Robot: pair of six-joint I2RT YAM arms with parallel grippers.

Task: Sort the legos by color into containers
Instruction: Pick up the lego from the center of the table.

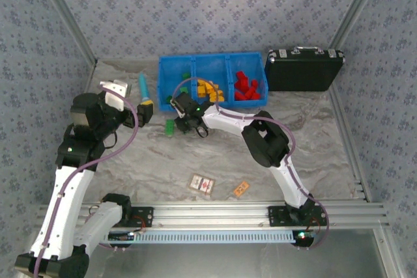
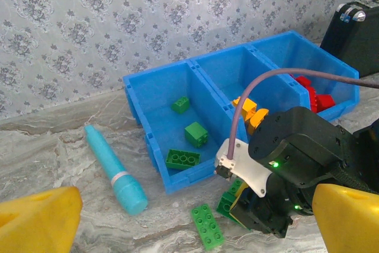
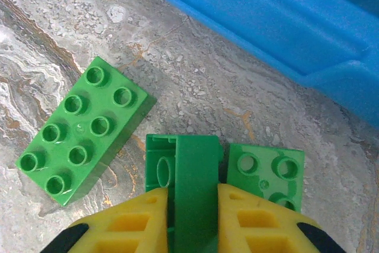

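Right gripper (image 3: 190, 199) was clenched on green lego (image 3: 192, 158). Brick was tipped on its side, long axis pointing straight ahead at blue tray (image 3: 284, 28) just beyond. Green compartment (image 2: 155, 96) sat right there, way nearer this one than left gripper (image 2: 190, 214), which hung wide open, holding nothing.

Table (image 1: 306, 135): tray (image 2: 154, 93), green bricks (image 3: 80, 128), cards (image 1: 202, 183), briefcase (image 1: 303, 69)

Glossy plstc legos (image 3: 74, 130) + tray (image 3: 284, 22)
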